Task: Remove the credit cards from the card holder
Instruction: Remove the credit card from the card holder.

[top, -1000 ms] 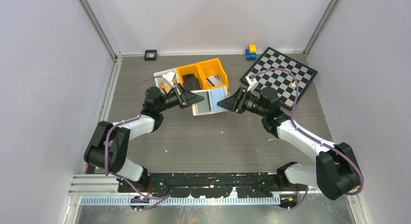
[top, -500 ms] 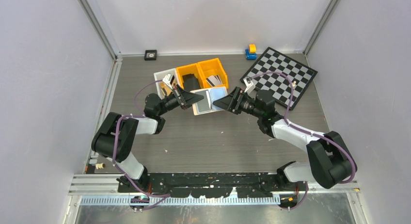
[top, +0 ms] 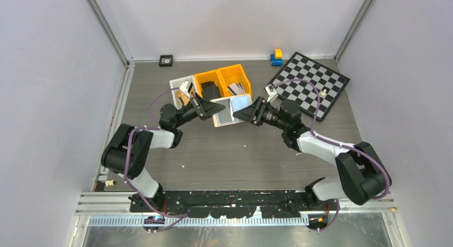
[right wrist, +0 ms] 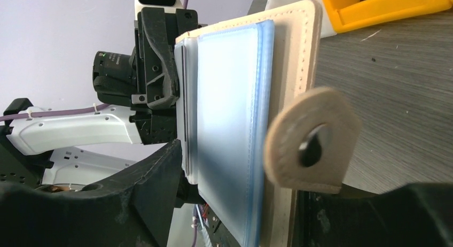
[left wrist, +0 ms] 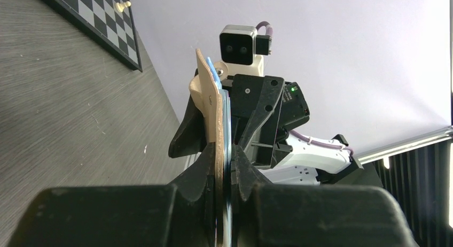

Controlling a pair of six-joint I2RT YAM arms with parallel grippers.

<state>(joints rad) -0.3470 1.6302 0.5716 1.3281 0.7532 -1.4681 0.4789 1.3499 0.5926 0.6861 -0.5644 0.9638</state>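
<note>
The card holder (top: 228, 109) is hanging open above the table (top: 240, 156), just in front of the orange bins (top: 204, 76), between the two grippers. Its long axis is running from left to right across the table, from one gripper to the other, with the right end lying slightly farther back. The greyish-blue see-through pockets (right wrist: 229, 124) are facing up and the beige outside is facing down towards the table.

The left gripper (top: 212, 106) is clamping the holder's left end. In the left wrist view the holder is showing edge-on, pinched tight between the two fingers (left wrist: 200, 167).

The right gripper (top: 244, 114) is sitting at the holder's right end, where the round snap tab (right wrist: 312, 143) is pointing towards its camera. Its fingers (right wrist: 155, 188) are standing wide apart, one on each side of the holder, and it cannot be told whether either is pressing on it.

A light credit card (top: 235, 89) with a dark stripe is lying in the right-hand orange bin. Whether cards are sitting in the pockets cannot be told.
</note>
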